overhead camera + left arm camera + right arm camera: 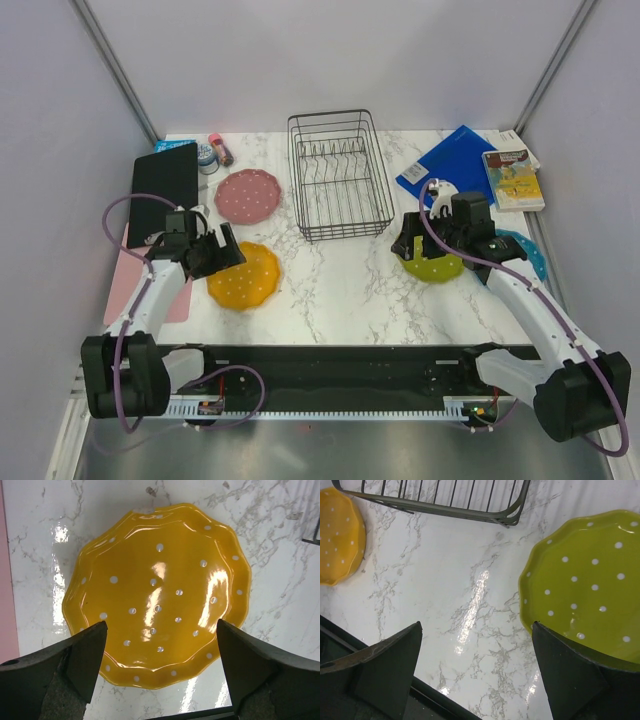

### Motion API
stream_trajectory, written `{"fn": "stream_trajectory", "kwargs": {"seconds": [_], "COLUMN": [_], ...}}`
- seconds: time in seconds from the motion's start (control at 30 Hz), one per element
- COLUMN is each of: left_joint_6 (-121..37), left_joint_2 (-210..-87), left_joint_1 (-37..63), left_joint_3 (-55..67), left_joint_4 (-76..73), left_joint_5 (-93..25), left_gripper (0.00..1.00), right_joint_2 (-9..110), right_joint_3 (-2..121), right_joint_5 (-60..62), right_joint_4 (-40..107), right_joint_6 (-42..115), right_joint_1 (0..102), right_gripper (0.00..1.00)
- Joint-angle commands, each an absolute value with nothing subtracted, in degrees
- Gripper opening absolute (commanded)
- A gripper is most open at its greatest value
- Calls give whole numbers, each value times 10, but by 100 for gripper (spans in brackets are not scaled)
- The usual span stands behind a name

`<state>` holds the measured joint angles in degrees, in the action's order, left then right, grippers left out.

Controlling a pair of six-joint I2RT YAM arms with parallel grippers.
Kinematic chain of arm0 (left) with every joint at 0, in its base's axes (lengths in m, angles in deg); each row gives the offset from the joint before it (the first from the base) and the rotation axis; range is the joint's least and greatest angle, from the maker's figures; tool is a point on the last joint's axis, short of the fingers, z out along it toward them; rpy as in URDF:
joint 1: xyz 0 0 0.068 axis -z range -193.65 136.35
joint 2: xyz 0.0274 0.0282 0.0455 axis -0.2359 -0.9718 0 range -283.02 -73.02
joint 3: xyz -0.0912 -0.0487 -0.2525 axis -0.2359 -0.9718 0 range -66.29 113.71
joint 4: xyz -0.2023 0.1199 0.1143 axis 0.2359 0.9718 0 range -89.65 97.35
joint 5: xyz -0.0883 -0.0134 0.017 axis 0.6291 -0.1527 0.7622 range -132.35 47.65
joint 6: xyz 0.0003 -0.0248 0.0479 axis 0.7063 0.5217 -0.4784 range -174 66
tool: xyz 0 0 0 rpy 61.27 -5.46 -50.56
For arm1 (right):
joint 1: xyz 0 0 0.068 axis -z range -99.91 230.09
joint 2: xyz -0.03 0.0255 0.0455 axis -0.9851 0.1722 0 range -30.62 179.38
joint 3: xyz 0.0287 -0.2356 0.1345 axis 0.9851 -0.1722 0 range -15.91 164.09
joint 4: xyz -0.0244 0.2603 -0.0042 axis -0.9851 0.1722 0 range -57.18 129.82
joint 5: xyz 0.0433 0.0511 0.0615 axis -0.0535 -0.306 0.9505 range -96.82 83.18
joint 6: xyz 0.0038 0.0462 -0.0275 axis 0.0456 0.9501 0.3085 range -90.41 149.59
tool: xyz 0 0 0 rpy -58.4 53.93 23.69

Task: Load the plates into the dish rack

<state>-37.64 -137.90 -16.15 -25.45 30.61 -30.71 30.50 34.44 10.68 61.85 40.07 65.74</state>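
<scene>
Top view first. The rack (347,231) stands at the back middle of the counter (340,290). All four plates lie flat on the marble outside it. The pink plate (250,196) is just left of the rack. The yellow plate (247,277) is nearer me, left of centre, and my left arm (150,295) reaches in at its left rim. Over on the right, the green plate (440,268) sits under the head of my right arm (530,300). The teal plate (528,252) peeks out just past it, partly hidden; I can't tell if those two touch.

Left wrist now. My left fingers (75,675) are spread wide and grip nothing. The yellow plate fills the gap between them, with its near rim low between the tips. Whether the tips touch it, I can't tell.

Right wrist. My right fingers (385,670) are spread too, and empty. One finger hangs over bare counter and the other covers the near rim of the green plate at the right of the view. A corner of the rack runs along the top, and the yellow plate shows at the far left edge.
</scene>
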Motion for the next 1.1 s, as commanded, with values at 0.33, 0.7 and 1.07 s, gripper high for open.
{"fn": "stream_trajectory", "kwargs": {"seconds": [0.33,0.7,1.07], "left_joint_6": [-424,-473,-501], "left_joint_2": [-1456,-1586,-1700], "left_joint_1": [-192,-193,-186], "left_joint_3": [-148,-116,-63], "left_joint_4": [353,372,445], "left_joint_5": [-516,-431,-316], "left_gripper": [93,83,58], "right_joint_2": [325,331,312], "right_joint_3": [317,309,231], "right_joint_5": [163,170,208], "right_joint_4": [543,537,493], "right_joint_6": [430,418,439], "right_joint_1": [660,661,662], "right_gripper": [98,98,98]}}
